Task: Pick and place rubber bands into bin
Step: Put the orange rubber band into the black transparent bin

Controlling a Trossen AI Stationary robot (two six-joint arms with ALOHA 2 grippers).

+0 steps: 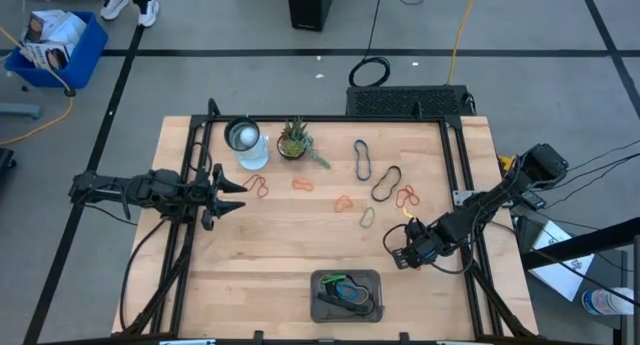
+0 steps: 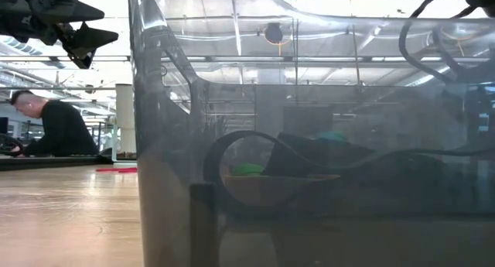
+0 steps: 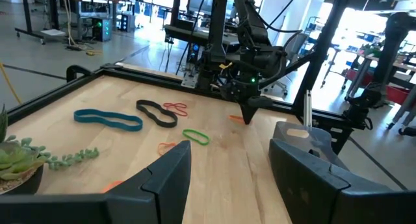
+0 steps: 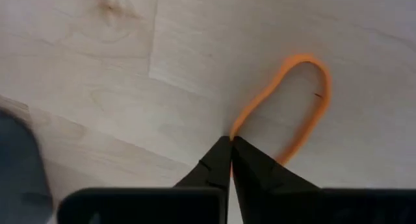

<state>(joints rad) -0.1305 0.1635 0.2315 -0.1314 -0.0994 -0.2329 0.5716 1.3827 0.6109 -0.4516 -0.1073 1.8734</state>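
Orange rubber band (image 4: 305,107) pinched, right gripper (image 4: 229,141) (tabletop)

pale matt wooden table (image 1: 300,255)

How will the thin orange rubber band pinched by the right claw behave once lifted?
The thin orange rubber band will probably droop as a floppy loop, since it lies limp. It looks very light. Held only at one edge by the shut right claw, it might slip.

You have a light wooden table (image 1: 260,255). On it: scattered rubber bands (image 1: 362,159), the grey bin (image 1: 347,294) at the near edge, a small potted succulent (image 1: 294,140), a glass jar (image 1: 244,137).
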